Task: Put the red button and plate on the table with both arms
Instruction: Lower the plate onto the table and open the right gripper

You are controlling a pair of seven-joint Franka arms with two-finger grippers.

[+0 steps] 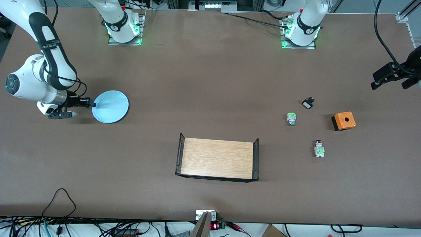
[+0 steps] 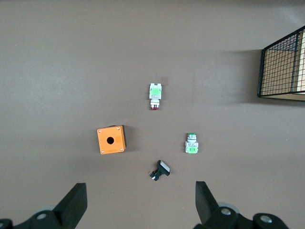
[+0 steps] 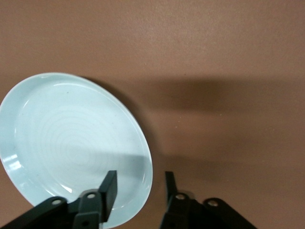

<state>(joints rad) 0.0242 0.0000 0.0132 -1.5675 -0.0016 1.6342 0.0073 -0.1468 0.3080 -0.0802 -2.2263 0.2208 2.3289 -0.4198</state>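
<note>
The brown worktop carries the pale blue plate toward the right arm's end, its rim between the slightly parted jaws of the right gripper. The left gripper hangs over the left arm's end, jaws wide apart and empty. The red button lies on its side, nearer the front camera than the orange box.

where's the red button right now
In the front view the red button lies on the table toward the left arm's end, nearer the camera than the orange box and the green switch.

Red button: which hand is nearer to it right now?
Left. The left hand hangs open over the table's edge at its arm's end, nearest the red button. The right hand is at the plate's rim.
</note>
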